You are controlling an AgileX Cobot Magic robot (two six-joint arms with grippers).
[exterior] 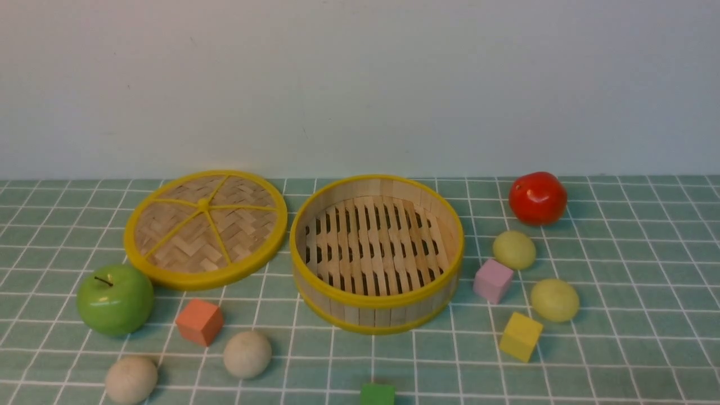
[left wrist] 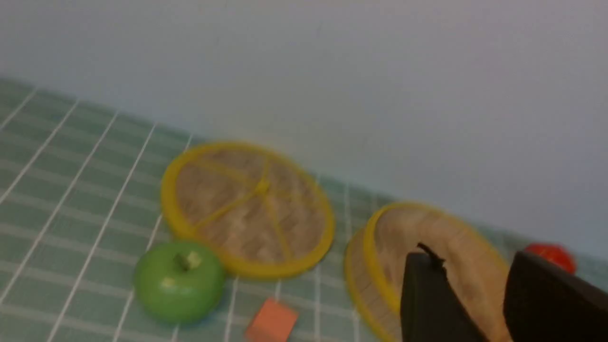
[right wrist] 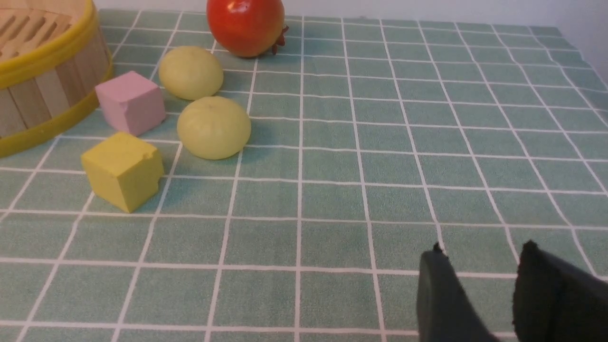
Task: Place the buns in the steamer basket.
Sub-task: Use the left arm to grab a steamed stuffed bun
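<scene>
Bamboo basket [exterior: 376,308], its slatted floor bare, stands on a green cloth [exterior: 624,349] with the lid [exterior: 205,228] just left of it. Two beige buns [exterior: 247,354] [exterior: 131,379] lie at the front left, near an apple [exterior: 115,300]. Two yellow-green buns [exterior: 514,250] [exterior: 554,300] lie right of the basket, beside a pink cube [exterior: 493,280]. Left gripper [left wrist: 470,266] and right gripper [right wrist: 480,256] each show fingers apart, holding nothing.

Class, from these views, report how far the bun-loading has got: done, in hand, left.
Done: nothing; the round slatted bamboo steamer basket holds no buns. In hand: nothing; the left gripper and right gripper stand open, empty. Left: two round beige buns and two round yellow-green buns, all outside it.
</scene>
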